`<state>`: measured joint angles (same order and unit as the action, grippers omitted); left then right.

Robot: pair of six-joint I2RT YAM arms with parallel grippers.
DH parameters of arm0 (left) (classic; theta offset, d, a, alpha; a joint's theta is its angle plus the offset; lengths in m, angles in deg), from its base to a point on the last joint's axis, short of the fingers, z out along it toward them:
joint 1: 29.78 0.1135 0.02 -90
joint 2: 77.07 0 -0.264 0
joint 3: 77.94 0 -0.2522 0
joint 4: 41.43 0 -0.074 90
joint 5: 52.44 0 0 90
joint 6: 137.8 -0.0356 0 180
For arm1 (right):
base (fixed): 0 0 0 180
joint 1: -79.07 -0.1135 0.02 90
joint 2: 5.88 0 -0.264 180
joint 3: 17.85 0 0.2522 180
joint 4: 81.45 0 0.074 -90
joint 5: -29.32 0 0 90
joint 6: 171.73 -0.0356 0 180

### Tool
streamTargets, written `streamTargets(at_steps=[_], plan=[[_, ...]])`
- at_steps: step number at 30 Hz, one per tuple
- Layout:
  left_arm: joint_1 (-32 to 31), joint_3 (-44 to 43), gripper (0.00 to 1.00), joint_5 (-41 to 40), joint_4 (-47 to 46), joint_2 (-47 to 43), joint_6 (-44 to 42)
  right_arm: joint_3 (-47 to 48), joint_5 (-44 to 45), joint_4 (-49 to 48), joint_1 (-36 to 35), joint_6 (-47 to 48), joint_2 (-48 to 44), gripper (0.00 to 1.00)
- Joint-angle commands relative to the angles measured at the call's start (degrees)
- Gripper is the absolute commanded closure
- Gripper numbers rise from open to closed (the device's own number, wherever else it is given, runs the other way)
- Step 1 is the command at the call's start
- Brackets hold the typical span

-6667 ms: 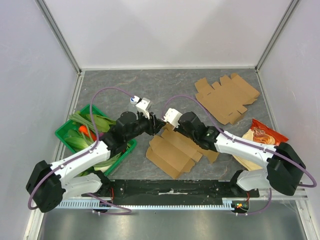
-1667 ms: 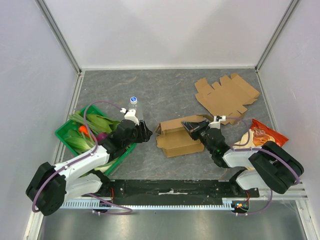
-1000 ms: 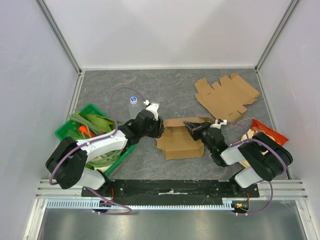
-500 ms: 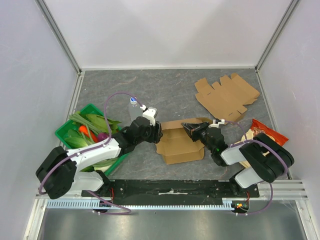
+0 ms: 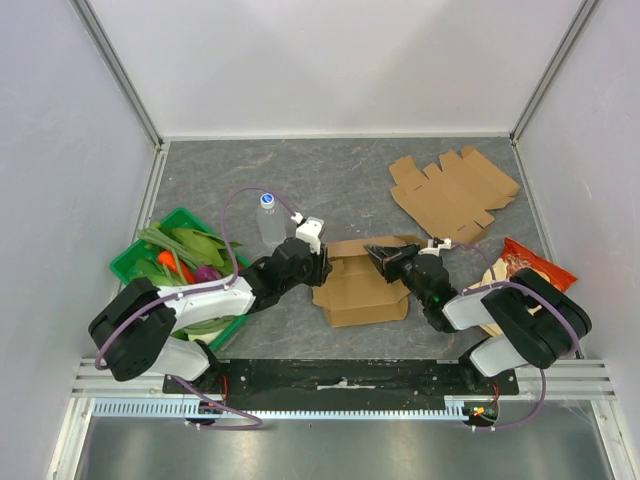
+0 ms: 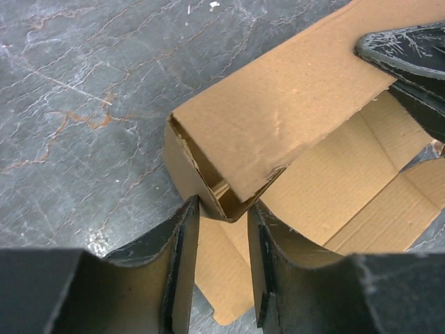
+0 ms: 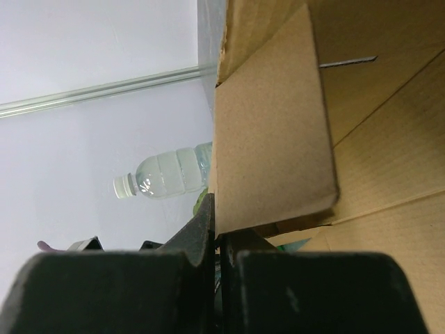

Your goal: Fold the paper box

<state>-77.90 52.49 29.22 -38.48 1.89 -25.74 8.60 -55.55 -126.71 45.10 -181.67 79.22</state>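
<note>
Box (image 5: 362,292) sits partly formed on the table. Right gripper (image 7: 217,240) pinches one flap; left gripper (image 6: 222,212) straddles a corner, grip unclear.

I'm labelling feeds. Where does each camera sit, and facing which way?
Top external: above, behind the robot, looking down at the table; both arms show.
Left wrist: on the left arm, facing the paper box's corner between left tool fingers.
Right wrist: on the right arm, facing leftward; right tool pinches a flap.
Shared: top and right wrist see the bottle.
</note>
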Motion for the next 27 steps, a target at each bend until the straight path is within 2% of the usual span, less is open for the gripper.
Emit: streamTargets(at_steps=[1,5,10,14,17,21,25,27], plan=[[-3.4,1.4,0.62,-7.4,-12.6,1.5,0.8,0.6,-0.1,2.2,-0.4,-0.4,-1.6,1.0],[-4.9,2.6,0.6,-15.4,-13.1,2.9,2.3,0.4,0.6,5.8,-0.6,0.6,-3.9,1.0],[-5.6,3.7,0.57,-19.3,-13.5,2.7,5.7,-1.7,1.3,5.0,-0.6,4.3,-4.7,1.0],[-6.8,4.1,0.53,-22.3,-14.7,3.8,6.4,-3.2,0.9,3.7,-0.7,2.8,-2.7,1.0],[-8.7,3.0,0.57,-26.0,-14.9,5.9,6.0,-3.5,0.6,1.5,-0.7,2.6,-2.0,1.0],[-11.8,0.4,0.67,-32.8,-14.9,9.5,4.3,-2.7,1.4,5.7,-1.4,3.1,-4.3,1.0],[-14.4,-1.5,0.68,-40.7,-12.9,12.2,7.3,-2.8,2.2,7.1,-1.4,2.9,-6.3,1.0],[-14.7,-1.8,0.68,-41.9,-12.7,12.9,8.6,-3.5,2.6,7.6,-1.7,2.6,-6.8,1.0]])
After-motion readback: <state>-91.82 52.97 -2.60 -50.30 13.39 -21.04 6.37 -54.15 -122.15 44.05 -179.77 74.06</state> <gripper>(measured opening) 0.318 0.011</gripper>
